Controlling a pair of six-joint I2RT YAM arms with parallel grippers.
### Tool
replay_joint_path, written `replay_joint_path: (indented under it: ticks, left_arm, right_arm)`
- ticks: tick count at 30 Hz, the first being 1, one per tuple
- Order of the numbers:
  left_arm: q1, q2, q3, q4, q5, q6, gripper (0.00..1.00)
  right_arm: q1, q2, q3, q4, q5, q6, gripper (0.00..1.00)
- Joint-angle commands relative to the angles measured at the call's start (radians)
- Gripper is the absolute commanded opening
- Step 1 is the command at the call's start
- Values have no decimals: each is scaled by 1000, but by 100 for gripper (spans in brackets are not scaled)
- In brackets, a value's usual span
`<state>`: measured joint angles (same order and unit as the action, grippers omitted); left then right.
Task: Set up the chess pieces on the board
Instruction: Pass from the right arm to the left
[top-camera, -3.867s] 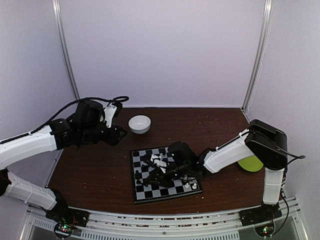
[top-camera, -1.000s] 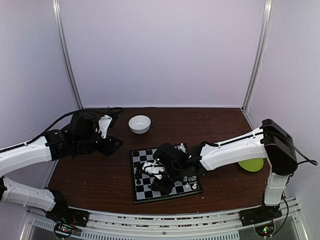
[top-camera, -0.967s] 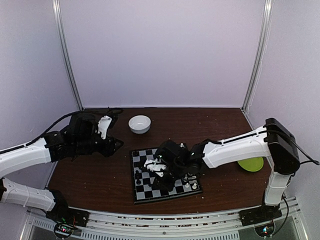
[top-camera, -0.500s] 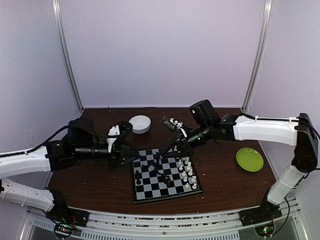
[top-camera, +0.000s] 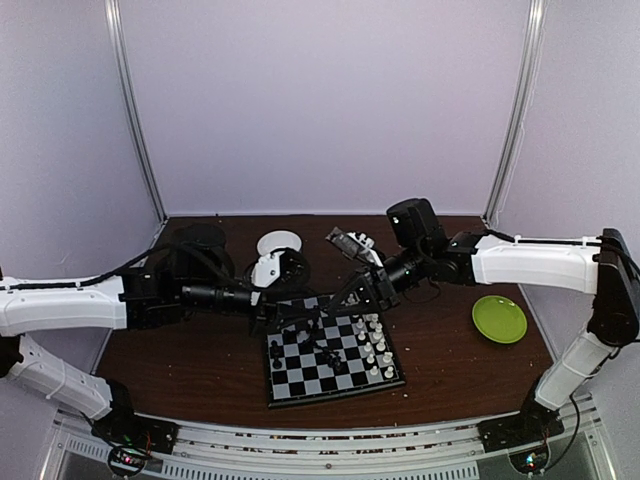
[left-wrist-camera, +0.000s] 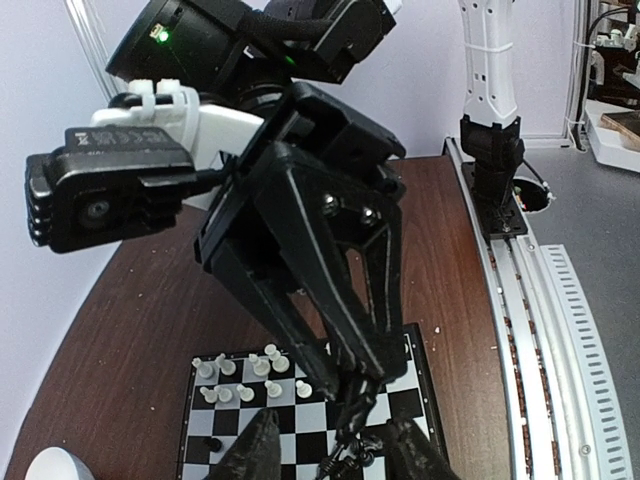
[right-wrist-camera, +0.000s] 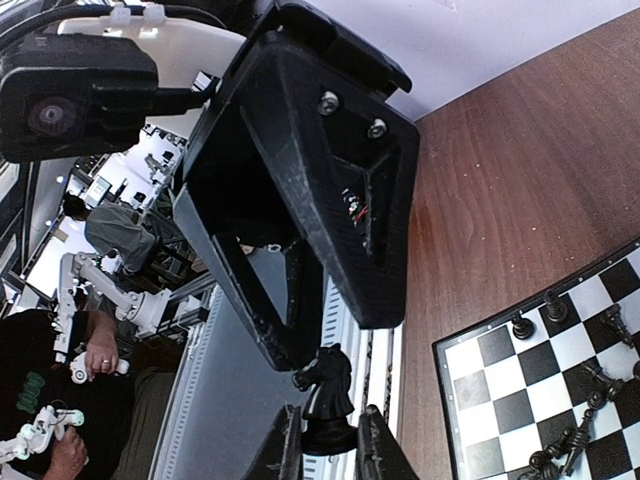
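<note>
Your right gripper (right-wrist-camera: 327, 418) clamps the black knight (right-wrist-camera: 325, 380) between the open jaws of the left gripper (left-wrist-camera: 335, 432); release early and it could topple chess pieces (top-camera: 372, 345) on the board (top-camera: 290, 381).

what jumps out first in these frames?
Both arms meet nose to nose above the far edge of the board: the right gripper pinches a black knight, and the open left gripper faces it at close range. Below them, white pieces stand in two neat rows along the board's right side, while black pieces lie jumbled mid-board.
</note>
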<state>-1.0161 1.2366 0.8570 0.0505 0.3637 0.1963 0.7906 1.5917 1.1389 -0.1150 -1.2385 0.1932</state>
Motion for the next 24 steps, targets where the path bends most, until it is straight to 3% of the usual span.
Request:
replay_joint_path:
  ticks: [1, 21, 24]
  left_arm:
    - [-10, 20, 48, 32, 11, 49, 36]
    - [-13, 31, 49, 28, 40, 43, 9]
    - [-13, 28, 60, 12, 35, 29, 5]
  right_arm:
    - [-7, -24, -22, 98, -51, 71, 13]
    - [-7, 4, -29, 159, -43, 129, 15]
    - [-9, 3, -29, 148, -21, 119, 21]
